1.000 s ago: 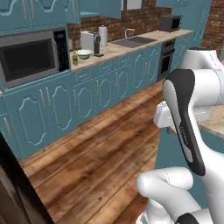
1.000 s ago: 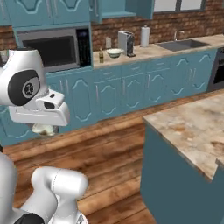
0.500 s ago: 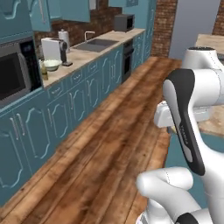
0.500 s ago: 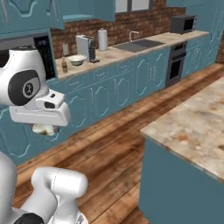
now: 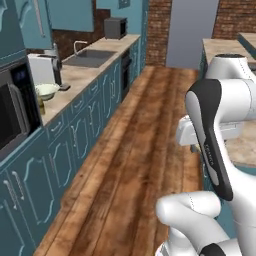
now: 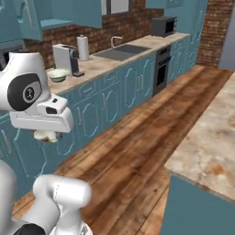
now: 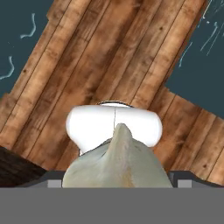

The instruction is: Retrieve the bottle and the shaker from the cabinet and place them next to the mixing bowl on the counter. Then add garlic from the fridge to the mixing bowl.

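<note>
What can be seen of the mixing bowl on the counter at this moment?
The mixing bowl is a pale greenish-white bowl with a flared rim, sitting upright on the marbled counter in front of a white appliance. In the right base view it stands left of that appliance's dark base. Its contents are too small to tell.

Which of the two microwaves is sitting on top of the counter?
The small dark microwave at the far end of the counter, past the sink. The bigger microwave is built into the teal cabinets instead.
</note>
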### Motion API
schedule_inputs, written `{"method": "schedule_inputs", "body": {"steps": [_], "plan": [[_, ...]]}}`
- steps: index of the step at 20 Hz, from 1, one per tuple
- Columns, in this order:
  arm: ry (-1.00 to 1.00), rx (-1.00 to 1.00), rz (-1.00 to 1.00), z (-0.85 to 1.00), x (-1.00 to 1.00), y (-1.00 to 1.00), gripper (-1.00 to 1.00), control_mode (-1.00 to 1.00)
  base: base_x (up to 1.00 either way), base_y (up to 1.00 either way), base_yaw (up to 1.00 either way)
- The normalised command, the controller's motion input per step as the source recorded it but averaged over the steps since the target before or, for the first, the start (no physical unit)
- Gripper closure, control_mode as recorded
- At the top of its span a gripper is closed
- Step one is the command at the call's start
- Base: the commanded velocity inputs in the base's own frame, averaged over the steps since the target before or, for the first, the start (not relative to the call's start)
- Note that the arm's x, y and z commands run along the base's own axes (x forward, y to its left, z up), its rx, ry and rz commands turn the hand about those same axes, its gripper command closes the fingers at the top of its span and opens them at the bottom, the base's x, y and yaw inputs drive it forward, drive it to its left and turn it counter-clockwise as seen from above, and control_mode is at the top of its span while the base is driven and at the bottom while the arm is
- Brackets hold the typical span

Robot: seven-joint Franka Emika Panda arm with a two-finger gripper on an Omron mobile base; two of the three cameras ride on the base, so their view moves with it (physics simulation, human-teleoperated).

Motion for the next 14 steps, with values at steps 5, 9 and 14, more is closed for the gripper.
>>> {"method": "schedule_inputs", "body": {"steps": [5, 9, 14], "plan": [[0.00, 0.00, 0.00, 0.00, 0.00, 0.00, 1.00, 1.00, 1.00, 0.50, -0.30], [0.00, 0.00, 0.00, 0.00, 0.00, 0.00, 1.00, 1.00, 0.82, 0.46, -0.33], [0.00, 0.00, 0.00, 0.00, 0.00, 0.00, 1.00, 1.00, 0.61, 0.15, -0.29]]}}
